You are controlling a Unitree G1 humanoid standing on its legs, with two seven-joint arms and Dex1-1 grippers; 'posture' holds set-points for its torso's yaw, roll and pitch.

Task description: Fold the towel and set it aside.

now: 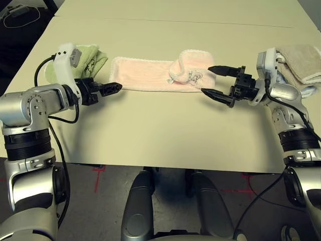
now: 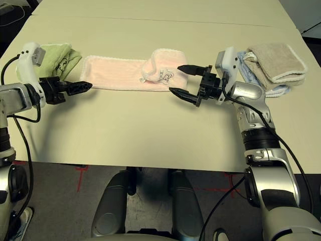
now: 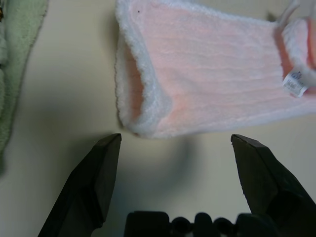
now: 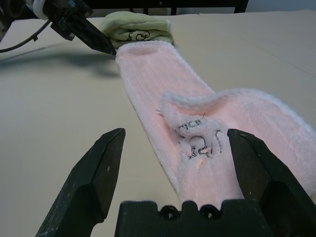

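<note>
Green towel (image 1: 89, 59), folded, at the table's (image 1: 150, 135) left; left gripper (image 1: 111, 88) just short of the pink towel's left end, fingers spread, grasping nothing. Pink towel (image 1: 145, 74), mid-table, a long strip with its right end flopped back over itself. Right gripper (image 1: 214, 80) spread wide at that bunched end, holding nothing; beige towel (image 1: 301, 60) far right.

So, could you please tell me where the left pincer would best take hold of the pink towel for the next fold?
Probably at the towel's short end nearest the left pincer, coming in level from that side. That end lies flat in a doubled layer with a thick white hem, and the open pincer already faces it. The far end is bunched beside the right pincer.
</note>
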